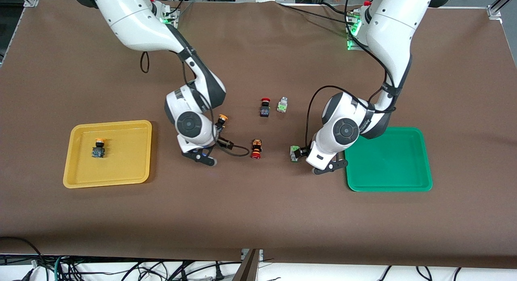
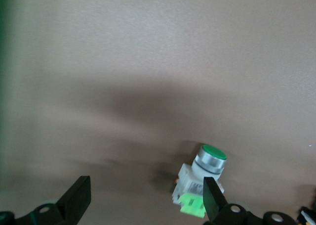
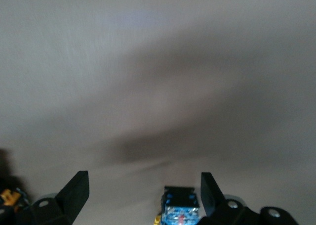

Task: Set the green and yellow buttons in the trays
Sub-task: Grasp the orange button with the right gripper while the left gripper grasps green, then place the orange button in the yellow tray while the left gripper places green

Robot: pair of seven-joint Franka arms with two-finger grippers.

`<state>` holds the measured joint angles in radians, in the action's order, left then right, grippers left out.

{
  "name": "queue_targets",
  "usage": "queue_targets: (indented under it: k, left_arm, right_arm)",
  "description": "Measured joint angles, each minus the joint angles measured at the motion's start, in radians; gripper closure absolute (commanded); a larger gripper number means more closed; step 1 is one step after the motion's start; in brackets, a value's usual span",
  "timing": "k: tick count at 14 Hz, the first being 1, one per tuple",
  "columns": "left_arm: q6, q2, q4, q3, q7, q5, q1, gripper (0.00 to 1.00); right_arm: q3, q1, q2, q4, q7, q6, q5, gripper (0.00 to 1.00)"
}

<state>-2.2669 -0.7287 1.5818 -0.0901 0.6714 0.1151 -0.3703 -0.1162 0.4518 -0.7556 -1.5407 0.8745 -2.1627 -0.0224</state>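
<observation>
My left gripper [image 1: 299, 152] is open, low over the table beside the green tray [image 1: 387, 164]. A whitish-grey green button [image 1: 294, 154] lies between its fingers, close to one fingertip [image 2: 211, 193]; it also shows in the left wrist view [image 2: 201, 181]. My right gripper [image 1: 218, 129] is open around a black-and-blue yellow-capped button [image 1: 221, 120], whose blue body shows in the right wrist view [image 3: 179, 208] close to one finger [image 3: 207, 190]. Another yellow button [image 1: 98, 148] lies in the yellow tray [image 1: 125, 168]. A second green button [image 1: 282, 105] lies mid-table.
A black switch with a red cap [image 1: 264, 107] lies beside the second green button. An orange-and-black switch with a red cap [image 1: 256, 148] lies between the two grippers. A black cable [image 1: 234, 149] loops from the right hand onto the table. The green tray holds nothing.
</observation>
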Motion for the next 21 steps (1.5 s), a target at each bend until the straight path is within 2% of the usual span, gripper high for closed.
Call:
queue_targets:
  k: [4, 5, 6, 7, 8, 11, 13, 15, 18, 19, 21]
  left_arm:
    - [-0.007, -0.005, -0.011, 0.0, 0.016, 0.0, -0.038, 0.0]
    - [-0.012, -0.009, -0.011, 0.0, 0.019, 0.0, -0.047, 0.0]
    - [-0.036, -0.019, -0.011, 0.0, 0.02, 0.0, -0.055, 0.0]
    - [-0.069, -0.031, -0.011, 0.0, 0.021, 0.0, -0.062, 0.0]
    - [-0.088, -0.043, -0.011, 0.0, 0.021, 0.0, -0.067, 0.0]
    - [-0.1, -0.058, -0.011, 0.0, 0.021, 0.0, -0.082, 0.0]
    - [-0.1, -0.061, -0.011, 0.001, 0.02, 0.0, -0.086, 0.23]
    - [-0.1, -0.067, -0.011, 0.005, 0.016, -0.007, -0.086, 0.41]
    - [-0.1, -0.072, -0.011, 0.005, 0.014, -0.083, -0.087, 0.93]
    - [-0.1, -0.072, -0.013, 0.007, 0.012, -0.099, -0.087, 1.0]
    - [-0.099, -0.066, -0.02, 0.016, -0.031, -0.106, -0.085, 1.0]
  right_arm:
    - [0.0, 0.011, 0.001, -0.075, 0.029, -0.005, 0.0, 0.0]
    - [0.0, 0.011, 0.004, -0.09, 0.03, -0.006, 0.0, 0.08]
    - [0.0, 0.011, 0.011, -0.103, 0.031, -0.011, 0.0, 0.39]
    - [0.0, 0.011, 0.022, -0.116, 0.032, -0.012, 0.0, 0.75]
    - [-0.001, 0.012, 0.035, -0.13, 0.032, -0.012, 0.0, 1.0]
    - [-0.012, 0.016, 0.067, -0.159, 0.052, -0.012, 0.0, 1.0]
    - [0.002, 0.017, 0.083, -0.159, 0.044, -0.015, 0.003, 1.0]
    - [0.084, 0.012, 0.109, -0.159, -0.079, -0.014, 0.004, 1.0]
    - [0.268, -0.023, 0.124, -0.16, -0.408, -0.009, 0.003, 1.0]
    - [0.311, -0.054, 0.124, -0.161, -0.532, -0.008, 0.003, 1.0]
    - [0.335, -0.149, 0.128, -0.162, -0.735, -0.003, 0.0, 1.0]
